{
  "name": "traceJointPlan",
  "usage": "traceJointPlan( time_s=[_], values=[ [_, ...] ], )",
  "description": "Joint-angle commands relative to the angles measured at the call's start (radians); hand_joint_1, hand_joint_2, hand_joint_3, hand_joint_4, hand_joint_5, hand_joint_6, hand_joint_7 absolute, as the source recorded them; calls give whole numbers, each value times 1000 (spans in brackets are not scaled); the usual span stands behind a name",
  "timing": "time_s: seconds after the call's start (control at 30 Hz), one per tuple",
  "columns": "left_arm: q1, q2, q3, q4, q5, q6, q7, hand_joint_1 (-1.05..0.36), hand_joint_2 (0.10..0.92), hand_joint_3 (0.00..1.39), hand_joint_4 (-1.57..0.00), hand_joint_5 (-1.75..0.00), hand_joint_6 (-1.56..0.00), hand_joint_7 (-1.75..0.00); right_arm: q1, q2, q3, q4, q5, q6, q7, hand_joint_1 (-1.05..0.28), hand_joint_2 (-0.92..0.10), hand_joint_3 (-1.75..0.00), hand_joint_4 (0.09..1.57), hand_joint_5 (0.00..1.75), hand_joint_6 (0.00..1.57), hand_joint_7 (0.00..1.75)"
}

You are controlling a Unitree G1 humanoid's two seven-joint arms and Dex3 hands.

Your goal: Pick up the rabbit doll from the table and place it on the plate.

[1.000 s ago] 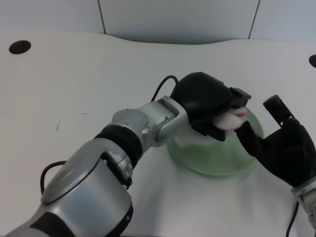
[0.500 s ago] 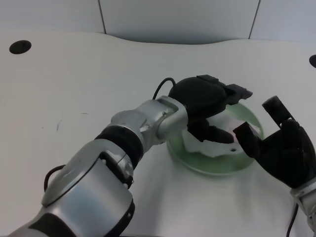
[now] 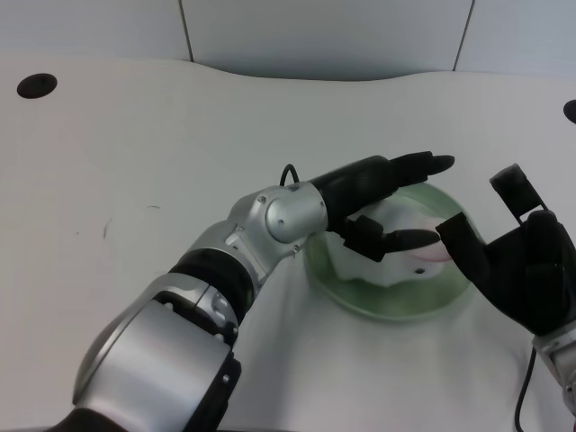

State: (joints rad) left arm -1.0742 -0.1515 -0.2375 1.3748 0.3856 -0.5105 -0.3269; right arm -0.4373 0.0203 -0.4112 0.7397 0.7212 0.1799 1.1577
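A white table [image 3: 135, 162] carries a green plate [image 3: 387, 306] directly on it.

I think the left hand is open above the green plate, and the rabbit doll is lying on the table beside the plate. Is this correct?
Not quite. The head view shows the rabbit doll lying on the green plate, not on the table beside it. The rest is right: the left hand is open above the plate, fingers spread, holding nothing.

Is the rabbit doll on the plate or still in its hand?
On the plate: the rabbit doll lies in it, under the left hand's spread fingers.
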Motion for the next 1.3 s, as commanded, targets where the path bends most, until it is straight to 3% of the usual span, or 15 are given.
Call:
traceJointPlan(
  time_s=[0.03,0.07,0.17,0.33,0.53,0.77,0.87,0.97,1.1,1.17,1.3],
  values=[
    [6,40,105,-31,-118,-47,-110,-1048,921,908,1,1,1,1,20,-16,6,-6,-4,20,-17,-603,-914,-127,764,1746,802,1746],
    [10,44,120,-34,-134,-53,-129,-1048,921,904,1,1,1,1,21,-17,6,-8,-2,24,-20,-601,-912,-124,764,1746,800,1746],
    [32,122,175,-45,-187,-79,-179,-1048,921,898,1,1,1,1,23,-25,13,-14,-13,17,-26,-602,-919,-137,769,1746,799,1746],
    [71,226,218,-55,-221,-100,-228,-1048,921,878,-16,-9,1,1,6,-45,16,24,-18,9,11,-603,-921,-169,771,1746,793,1746],
    [149,299,282,-68,-296,-104,-322,-1048,921,866,-99,-55,1,1,-2,-48,13,45,-21,7,8,-607,-920,-166,774,1746,801,1746],
    [162,305,295,-77,-317,-99,-350,-1048,921,856,-117,-70,1,1,-3,-48,12,48,-22,6,8,-609,-921,-152,776,1746,803,1746],
    [345,284,469,-133,-550,-4,-498,-1048,921,862,-132,-81,-24,-12,-15,-55,7,63,-24,7,-3,-612,-919,-139,775,1746,812,1746],
    [406,269,517,-177,-634,69,-538,-1048,921,859,-130,-84,-34,-16,-19,-59,4,68,-27,6,-8,-613,-921,-132,783,1746,827,1746],
    [528,217,606,-251,-765,162,-537,-1048,921,887,-112,-82,-3,-1,-34,-70,-9,97,-21,27,-8,-617,-919,-121,790,1746,829,1746],
    [571,220,603,-275,-772,181,-541,-1048,921,891,-97,-76,0,0,-39,-75,-13,117,-26,16,-2,-622,-920,-121,790,1746,818,1742],
    [600,238,611,-290,-774,186,-534,-1048,921,850,-121,-99,-17,-8,-32,-75,-22,123,-30,-1,-10,-606,-921,-137,780,1746,795,1746]
  ],
)
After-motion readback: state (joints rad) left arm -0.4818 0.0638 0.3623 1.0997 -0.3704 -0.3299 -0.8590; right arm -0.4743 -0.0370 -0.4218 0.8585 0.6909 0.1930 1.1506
